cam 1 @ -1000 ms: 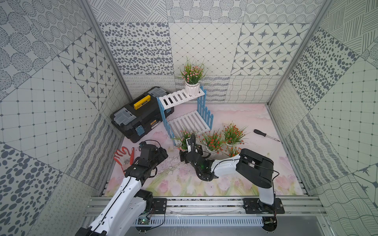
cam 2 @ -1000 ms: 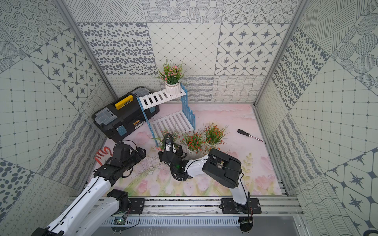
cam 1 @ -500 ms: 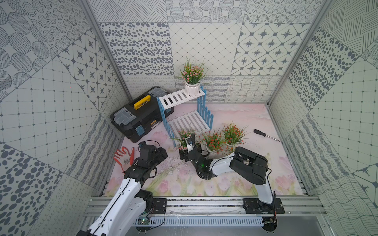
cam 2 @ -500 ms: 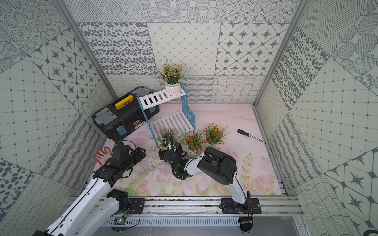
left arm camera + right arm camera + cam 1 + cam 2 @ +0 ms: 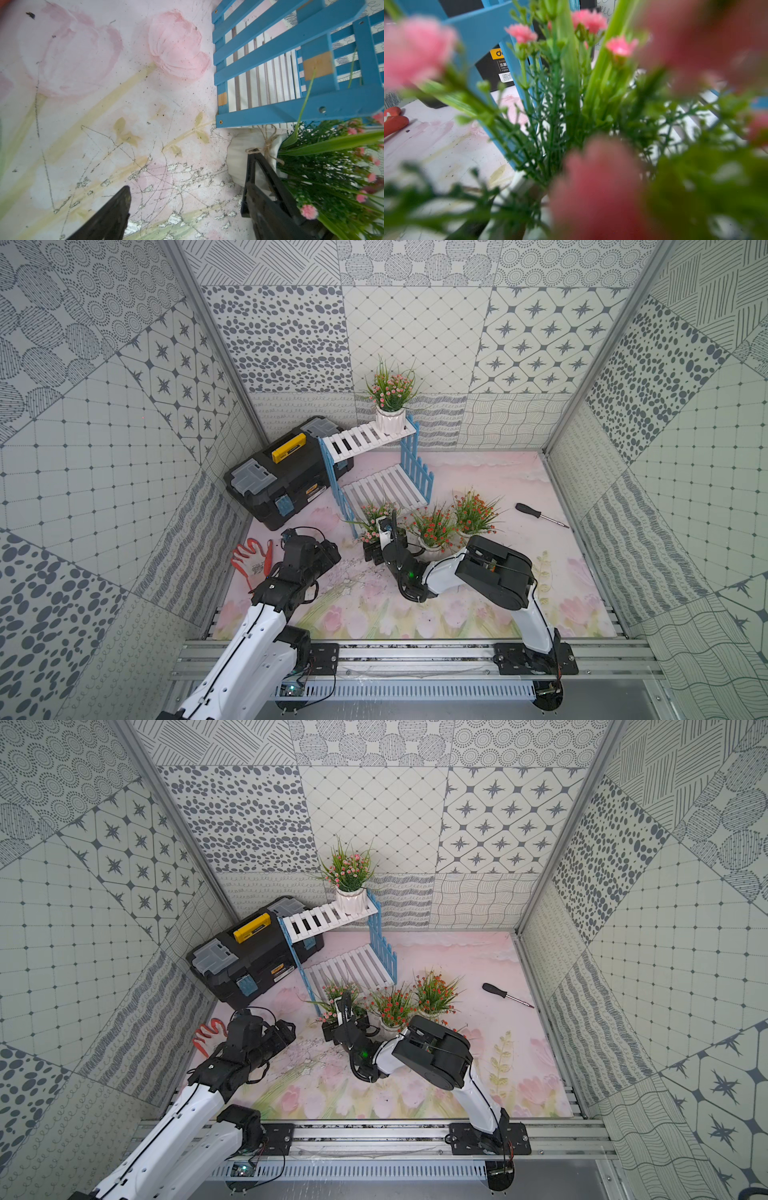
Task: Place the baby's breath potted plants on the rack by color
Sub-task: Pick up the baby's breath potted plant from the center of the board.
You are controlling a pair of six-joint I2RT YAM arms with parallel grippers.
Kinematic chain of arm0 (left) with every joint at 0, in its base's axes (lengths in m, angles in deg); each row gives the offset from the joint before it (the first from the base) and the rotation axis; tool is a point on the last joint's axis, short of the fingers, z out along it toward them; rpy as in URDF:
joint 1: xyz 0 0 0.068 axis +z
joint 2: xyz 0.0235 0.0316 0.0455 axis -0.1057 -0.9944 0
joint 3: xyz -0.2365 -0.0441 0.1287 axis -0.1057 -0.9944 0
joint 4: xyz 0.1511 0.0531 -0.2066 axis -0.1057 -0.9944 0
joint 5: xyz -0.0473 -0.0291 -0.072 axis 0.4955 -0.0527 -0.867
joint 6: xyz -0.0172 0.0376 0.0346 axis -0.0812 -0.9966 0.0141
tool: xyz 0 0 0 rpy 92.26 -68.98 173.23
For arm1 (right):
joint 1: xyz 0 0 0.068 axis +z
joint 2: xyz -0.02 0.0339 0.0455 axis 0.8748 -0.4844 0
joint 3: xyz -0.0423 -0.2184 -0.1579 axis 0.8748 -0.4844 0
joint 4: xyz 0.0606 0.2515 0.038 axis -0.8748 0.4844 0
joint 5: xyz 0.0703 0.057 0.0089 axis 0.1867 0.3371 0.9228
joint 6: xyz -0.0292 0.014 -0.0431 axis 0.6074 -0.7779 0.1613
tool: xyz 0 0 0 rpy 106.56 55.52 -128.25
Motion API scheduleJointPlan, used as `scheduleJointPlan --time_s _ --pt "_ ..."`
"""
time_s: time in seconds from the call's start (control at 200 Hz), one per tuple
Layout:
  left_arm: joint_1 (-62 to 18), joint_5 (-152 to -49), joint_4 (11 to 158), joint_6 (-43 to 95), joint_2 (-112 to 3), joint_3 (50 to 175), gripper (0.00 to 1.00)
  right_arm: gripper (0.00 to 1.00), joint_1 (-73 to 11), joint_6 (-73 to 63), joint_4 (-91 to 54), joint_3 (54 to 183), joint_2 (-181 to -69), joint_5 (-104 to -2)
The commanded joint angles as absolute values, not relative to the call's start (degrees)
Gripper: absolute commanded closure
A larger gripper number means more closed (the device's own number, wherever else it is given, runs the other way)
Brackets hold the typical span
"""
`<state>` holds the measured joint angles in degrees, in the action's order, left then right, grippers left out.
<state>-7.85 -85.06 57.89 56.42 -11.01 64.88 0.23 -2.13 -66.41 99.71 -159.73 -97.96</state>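
Since a pink-blossomed plant [image 5: 390, 404] is already stood at the far end of the top shelf [image 5: 357, 442] of the rack [image 5: 415, 472], that tier is judged to be meant for pink, and the second pink plant [image 5: 375, 515] is the one being addressed. It is stood on the desk [image 5: 478, 472] just beside the rack's front leg, with its white pot [image 5: 239, 160] close to the blue frame.

The right pincer [image 5: 372, 551] is set low at that pot, on the side away from the rack. Its jaws are open and not yet closed on the pot, though blossoms fill the right wrist view and the pot is hidden in both top views.

The left pincer [image 5: 189, 172] is held with its jaws apart and nothing between them, in front of the rack and short of the same pot, probably so that the lift is left unobstructed.

An orange-red plant [image 5: 432, 526] and a second orange-red plant [image 5: 473, 510] are grouped on the desk near the rack's lower shelf [image 5: 386, 489]. That shelf is bare and is presumably reserved for their colour.
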Motion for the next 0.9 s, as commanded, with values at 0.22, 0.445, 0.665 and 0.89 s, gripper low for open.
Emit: scheduleJointPlan --time_s 0.22,0.445,0.665,0.89 --pt "-8.0 -85.4 58.3 56.3 -10.8 64.8 0.13 0.03 -1.3 -2.0 -69.4 102.4 -162.2 -96.2" --pt "-8.0 -85.4 58.8 56.3 -11.2 64.6 0.13 0.18 -1.3 -3.8 -68.2 101.2 -162.3 -96.5" --pt "-8.0 -85.5 59.0 56.4 -11.2 64.4 0.13 0.34 -1.2 -3.7 -68.6 99.8 -161.9 -95.9" --pt "-8.0 -85.5 59.1 56.5 -11.2 64.1 0.13 0.33 -0.9 -0.4 -66.6 96.6 -156.5 -94.2"
